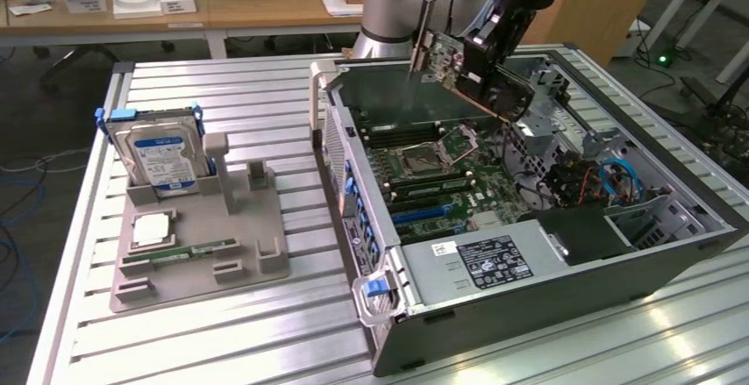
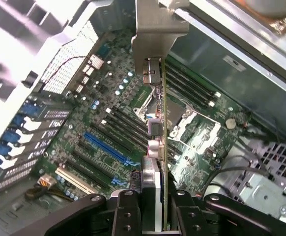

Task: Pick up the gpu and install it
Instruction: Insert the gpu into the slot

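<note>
Aloft, gpu [image 1: 471, 74] pinched by gripper [image 2: 153, 209], long axis slanting, bracket [image 2: 157, 22] end uppermost.

Exterior high, farther off — wrist close above shared motherboard [image 1: 480, 188].

Open room is lying above the motherboard [image 1: 468, 188] at frame centre. The case wall [image 1: 339, 144], drive cage [image 1: 550, 91], power supply [image 1: 492, 262] and overhanging gpu [image 1: 451, 60] are hemming it in.

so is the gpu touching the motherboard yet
Apart. The exterior view shows the gpu hanging tilted above the open case, clear of the motherboard below.
</note>
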Action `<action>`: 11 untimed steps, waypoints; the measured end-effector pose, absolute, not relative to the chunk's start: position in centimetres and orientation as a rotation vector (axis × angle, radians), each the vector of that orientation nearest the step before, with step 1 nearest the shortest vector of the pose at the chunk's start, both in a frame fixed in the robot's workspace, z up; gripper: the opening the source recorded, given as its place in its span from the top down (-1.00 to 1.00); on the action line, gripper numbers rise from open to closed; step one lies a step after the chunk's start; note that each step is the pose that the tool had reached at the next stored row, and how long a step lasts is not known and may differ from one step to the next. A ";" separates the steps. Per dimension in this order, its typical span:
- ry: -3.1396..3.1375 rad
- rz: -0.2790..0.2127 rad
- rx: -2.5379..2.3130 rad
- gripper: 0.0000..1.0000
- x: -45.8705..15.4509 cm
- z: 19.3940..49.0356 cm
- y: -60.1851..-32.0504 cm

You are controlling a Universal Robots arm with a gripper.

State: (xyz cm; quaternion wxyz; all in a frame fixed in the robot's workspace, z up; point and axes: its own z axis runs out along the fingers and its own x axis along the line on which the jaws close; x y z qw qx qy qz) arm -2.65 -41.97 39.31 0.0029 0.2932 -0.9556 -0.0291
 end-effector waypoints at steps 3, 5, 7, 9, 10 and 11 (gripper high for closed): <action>-2.973 -0.091 0.990 0.44 -2.6 39.3 -42.0; -2.958 -0.091 1.034 0.44 -2.6 39.3 -42.0; -2.941 -0.090 1.078 0.44 -2.6 39.3 -42.0; -2.925 -0.090 1.119 0.44 -2.6 39.3 -42.0; -2.917 -0.090 1.138 0.44 -2.6 39.3 -42.0; -2.910 -0.089 1.156 0.44 -2.6 39.3 -42.0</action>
